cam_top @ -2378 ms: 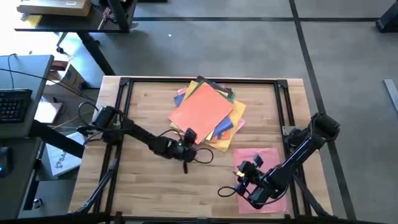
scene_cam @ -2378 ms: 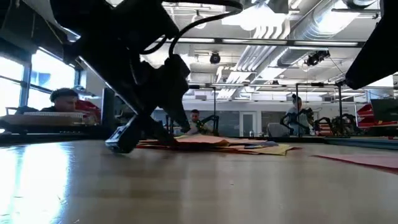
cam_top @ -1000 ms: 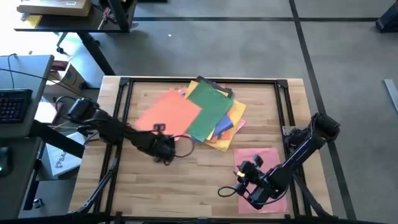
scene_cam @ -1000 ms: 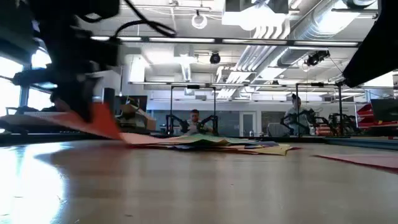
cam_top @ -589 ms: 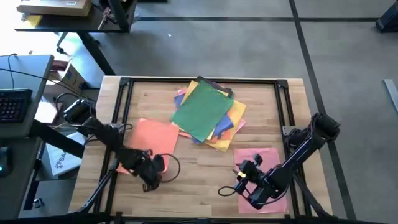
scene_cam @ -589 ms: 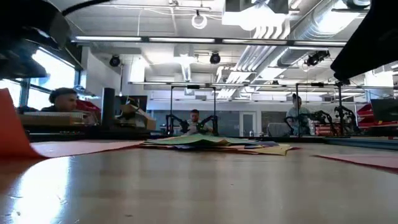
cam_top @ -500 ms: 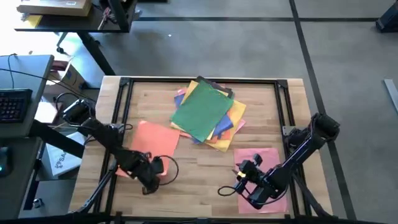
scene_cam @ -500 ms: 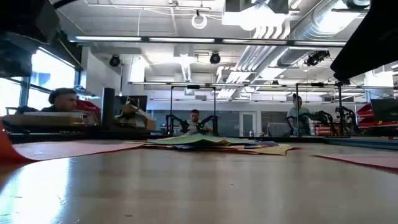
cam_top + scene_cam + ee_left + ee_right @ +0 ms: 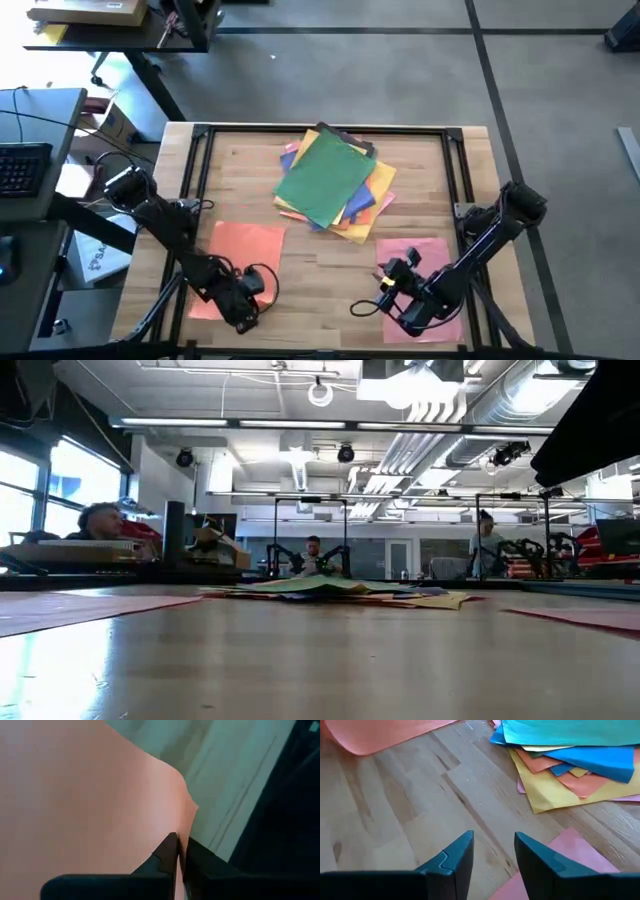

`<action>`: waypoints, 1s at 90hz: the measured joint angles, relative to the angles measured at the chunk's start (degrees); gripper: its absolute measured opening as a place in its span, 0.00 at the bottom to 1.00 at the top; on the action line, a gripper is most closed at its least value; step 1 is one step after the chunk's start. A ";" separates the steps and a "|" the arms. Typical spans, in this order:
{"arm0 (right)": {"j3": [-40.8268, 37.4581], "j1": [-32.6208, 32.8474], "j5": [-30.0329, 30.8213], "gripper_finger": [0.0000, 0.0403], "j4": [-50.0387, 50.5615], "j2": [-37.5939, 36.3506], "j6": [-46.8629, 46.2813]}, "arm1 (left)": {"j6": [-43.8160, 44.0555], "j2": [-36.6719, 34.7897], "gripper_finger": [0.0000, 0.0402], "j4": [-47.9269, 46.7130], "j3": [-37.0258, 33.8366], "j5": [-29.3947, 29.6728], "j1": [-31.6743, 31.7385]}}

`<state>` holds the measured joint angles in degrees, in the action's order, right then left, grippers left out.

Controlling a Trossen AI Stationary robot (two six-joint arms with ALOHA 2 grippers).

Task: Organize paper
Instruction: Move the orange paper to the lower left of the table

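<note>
Since 0.5 s ago, orange sheet (image 9: 238,255) dragged further from the paper stack (image 9: 330,182), toward the table's (image 9: 330,290) near-left corner. Left gripper (image 9: 243,303) pinches its near edge, fingers (image 9: 167,855) clamped on it. Stack topped by green sheet (image 9: 322,178). Right gripper (image 9: 393,285), fingers parted and empty, hovers over pink sheet (image 9: 425,262), near-right of the stack.
</note>
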<state>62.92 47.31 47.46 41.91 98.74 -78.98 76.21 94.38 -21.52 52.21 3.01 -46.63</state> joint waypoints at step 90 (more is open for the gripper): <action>0.00 -0.07 0.02 0.32 -0.86 0.00 1.05 | -5.80 -10.62 0.51 -9.60 0.07 3.85 1.58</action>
<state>62.92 47.24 47.48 41.05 98.74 -77.93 70.41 83.75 -31.12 52.27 6.86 -45.06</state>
